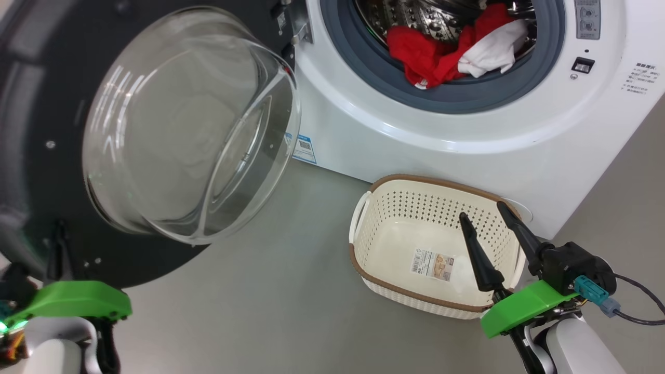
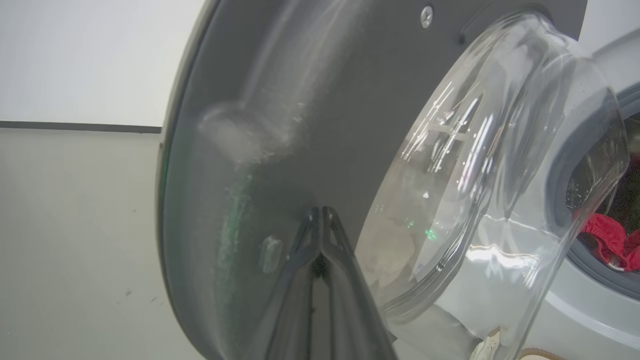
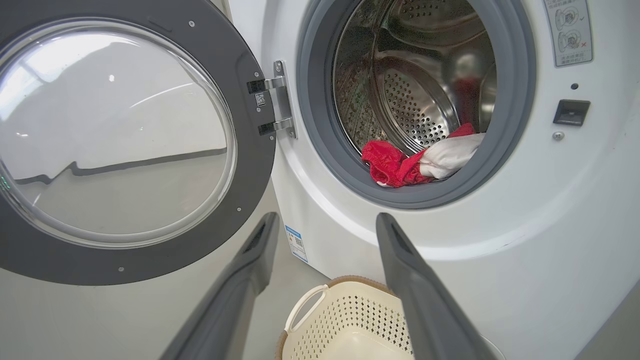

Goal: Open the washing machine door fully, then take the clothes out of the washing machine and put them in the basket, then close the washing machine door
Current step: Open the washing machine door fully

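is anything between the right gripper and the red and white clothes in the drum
Nothing visible. The open right gripper over the cream perforated plastic basket faces the drum mouth, where the red and white cloth garments lie at the front lip; the round black-rimmed glass door hangs open at left.

Heaped clothes (image 3: 397, 167) (red, white) at the washing machine (image 3: 550, 225) mouth

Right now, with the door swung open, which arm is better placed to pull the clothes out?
Right. The right gripper is open, by the basket, facing the clothes in the washing machine; the left gripper is shut at the door.
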Tool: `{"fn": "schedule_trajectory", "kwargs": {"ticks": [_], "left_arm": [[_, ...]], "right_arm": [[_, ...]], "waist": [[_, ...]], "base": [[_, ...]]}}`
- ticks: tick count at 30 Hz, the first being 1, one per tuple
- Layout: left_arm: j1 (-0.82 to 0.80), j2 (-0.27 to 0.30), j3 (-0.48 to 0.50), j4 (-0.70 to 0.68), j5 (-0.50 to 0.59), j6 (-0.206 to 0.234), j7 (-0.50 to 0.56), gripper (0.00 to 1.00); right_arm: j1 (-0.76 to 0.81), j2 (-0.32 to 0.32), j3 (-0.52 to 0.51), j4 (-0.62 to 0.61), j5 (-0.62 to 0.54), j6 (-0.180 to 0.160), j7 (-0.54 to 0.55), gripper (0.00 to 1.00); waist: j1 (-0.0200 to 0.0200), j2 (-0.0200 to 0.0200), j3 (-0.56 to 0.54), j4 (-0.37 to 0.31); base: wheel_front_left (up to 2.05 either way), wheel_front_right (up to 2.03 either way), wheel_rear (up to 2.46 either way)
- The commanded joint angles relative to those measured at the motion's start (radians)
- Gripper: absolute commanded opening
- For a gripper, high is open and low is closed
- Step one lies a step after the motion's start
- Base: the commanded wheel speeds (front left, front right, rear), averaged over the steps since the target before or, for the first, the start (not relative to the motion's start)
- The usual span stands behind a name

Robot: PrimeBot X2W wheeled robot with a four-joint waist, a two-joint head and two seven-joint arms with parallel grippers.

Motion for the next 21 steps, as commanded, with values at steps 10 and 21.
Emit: {"fn": "schedule_trajectory", "kwargs": {"ticks": [10, 21], "left_arm": [[-0.098, 0.029, 0.181, 0.03, 0.059, -0.057, -0.012, 0.0], [-0.187, 0.022, 0.302, 0.11, 0.116, -0.112, -0.012, 0.0]], "right_arm": [[-0.032, -0.03, 0.03, -0.036, -0.02, 0.005, -0.006, 1.0], [-0.053, -0.057, 0.039, -0.033, -0.03, 0.005, -0.006, 1.0]], "waist": [[0.0, -0.0001, 0.047, -0.016], [0.0, -0.0001, 0.088, -0.02]], "base": [[0.0, 0.0, 0.0], [0.0, 0.0, 0.0]]}}
